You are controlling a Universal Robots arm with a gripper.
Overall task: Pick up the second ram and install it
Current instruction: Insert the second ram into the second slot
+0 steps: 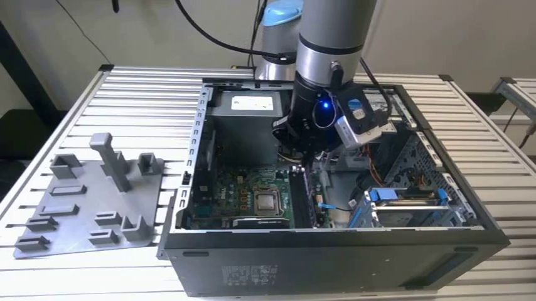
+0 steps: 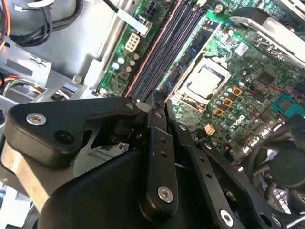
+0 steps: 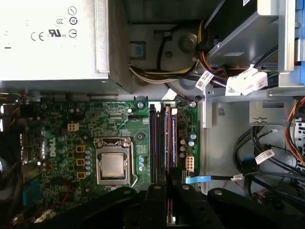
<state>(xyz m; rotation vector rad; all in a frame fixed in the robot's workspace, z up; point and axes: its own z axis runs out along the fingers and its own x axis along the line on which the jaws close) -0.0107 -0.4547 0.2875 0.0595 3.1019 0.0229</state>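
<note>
In the exterior view the tray (image 1: 92,207) lies on the table (image 1: 134,88), at 9 o'clock of the open case (image 1: 335,251). Inside the case, at 3 o'clock of the processor (image 1: 268,202), the slots (image 1: 305,191) run from 12 to 6. The hand (image 1: 305,150) hangs straight over them. Its fingers are nearly together on a thin dark strip, seemingly the ram (image 3: 169,212). The ram is edge-on, with its long axis along the slots just beneath.

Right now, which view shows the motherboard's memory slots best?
The first wrist view: the memory slots lie squarely in view beside the processor socket. The second wrist view shows them slanted, near ends hidden behind the gripper. The exterior view has them steeply foreshortened below the arm.
</note>
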